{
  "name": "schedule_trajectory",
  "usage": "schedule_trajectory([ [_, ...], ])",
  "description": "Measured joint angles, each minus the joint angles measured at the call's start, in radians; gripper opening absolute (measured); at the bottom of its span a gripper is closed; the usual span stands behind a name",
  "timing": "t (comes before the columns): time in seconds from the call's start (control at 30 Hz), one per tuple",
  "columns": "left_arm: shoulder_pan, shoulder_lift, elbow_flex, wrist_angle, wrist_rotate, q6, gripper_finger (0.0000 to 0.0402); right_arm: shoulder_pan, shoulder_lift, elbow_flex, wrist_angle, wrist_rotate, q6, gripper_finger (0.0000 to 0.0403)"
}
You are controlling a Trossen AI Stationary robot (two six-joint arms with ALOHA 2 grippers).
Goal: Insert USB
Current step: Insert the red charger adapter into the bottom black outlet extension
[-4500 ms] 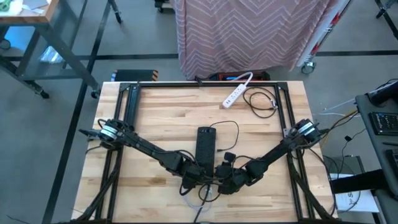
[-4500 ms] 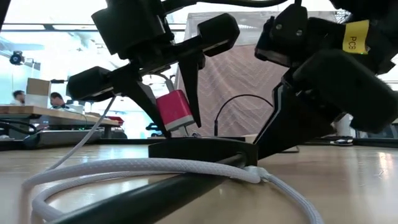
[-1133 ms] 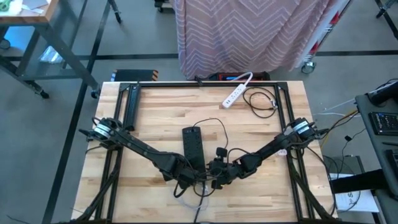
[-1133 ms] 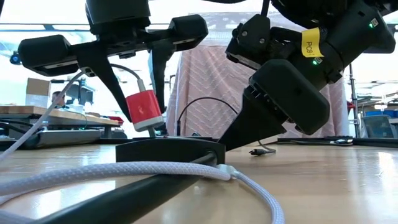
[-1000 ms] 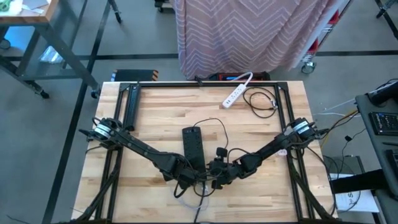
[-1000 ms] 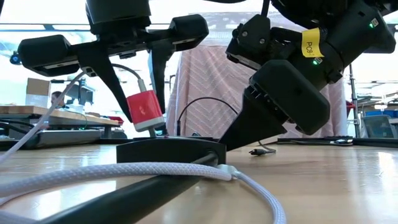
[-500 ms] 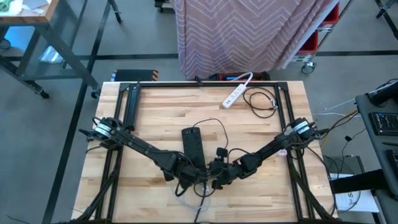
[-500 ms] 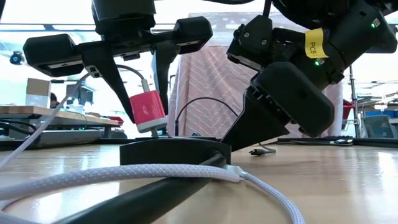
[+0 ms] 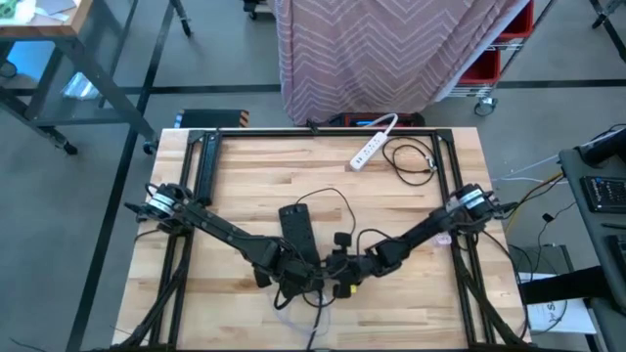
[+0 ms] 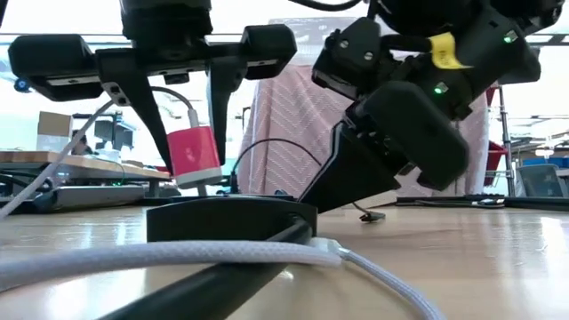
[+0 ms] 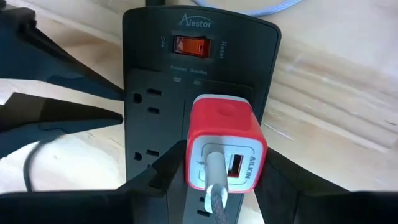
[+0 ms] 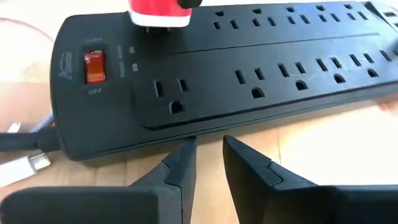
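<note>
- Left gripper (image 11: 224, 186) grasps the red-and-white USB wall charger (image 11: 225, 144) between its fingers, just above the black plastic power strip (image 11: 155, 93) near the wooden tabletop's (image 9: 245, 186) front edge.
- Right gripper (image 12: 208, 155) sits beside the strip, fingers slightly parted, apparently holding nothing.

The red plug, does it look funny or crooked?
Yes. The red plug in the left hand hangs tilted just above the black power strip, not pushed in. The right hand sits beside the strip, holding nothing.

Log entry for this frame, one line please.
left hand: shut on red USB charger, held above black power strip | charger: not seated | right hand: beside strip, holding nothing | step: inserting
</note>
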Motion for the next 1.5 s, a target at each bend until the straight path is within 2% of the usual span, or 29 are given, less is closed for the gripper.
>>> schedule_trajectory([
  [0.13,0.000,0.000,0.001,-0.051,-0.014,-0.054,0.0131,-0.021,0.000,0.000,0.037,0.009,0.000,0.0072],
  [0.27,0.001,0.001,0.003,-0.075,-0.036,-0.104,0.0131,-0.038,0.007,0.007,0.147,0.011,-0.001,0.0064],
  [0.37,0.003,0.001,0.002,-0.120,-0.053,-0.127,0.0131,-0.051,0.038,0.007,0.207,-0.045,-0.023,0.0059],
  [0.63,0.004,0.001,0.001,-0.143,-0.066,-0.146,0.0132,-0.023,-0.035,0.010,0.059,-0.047,0.016,0.0052],
  [0.77,0.006,0.001,0.001,-0.146,-0.061,-0.149,0.0131,0.002,-0.051,0.010,0.060,-0.051,0.015,0.0053],
  [0.9,0.007,0.001,0.000,-0.153,-0.061,-0.151,0.0132,-0.002,-0.005,0.009,0.102,-0.048,0.003,0.0047],
  [1.03,0.007,0.001,0.000,-0.164,-0.068,-0.153,0.0132,-0.009,0.068,0.008,0.292,-0.054,-0.091,0.0036],
  [1.13,0.007,0.001,0.000,-0.174,-0.081,-0.153,0.0132,-0.025,0.143,0.009,0.473,-0.129,-0.148,0.0024],
  [1.2,0.007,-0.001,-0.001,-0.174,-0.082,-0.153,0.0135,-0.044,0.196,0.009,0.559,-0.179,-0.124,0.0014],
  [1.3,0.007,-0.003,-0.003,-0.185,-0.085,-0.148,0.0134,-0.066,0.256,0.011,0.673,-0.197,-0.073,0.0003],
  [1.4,0.012,-0.002,-0.003,-0.185,-0.081,-0.144,0.0132,-0.074,0.288,0.012,0.725,-0.197,-0.035,0.0002],
  [1.5,0.020,0.005,-0.003,-0.182,-0.073,-0.135,0.0133,-0.086,0.300,0.014,0.703,-0.216,0.011,0.0001],
])
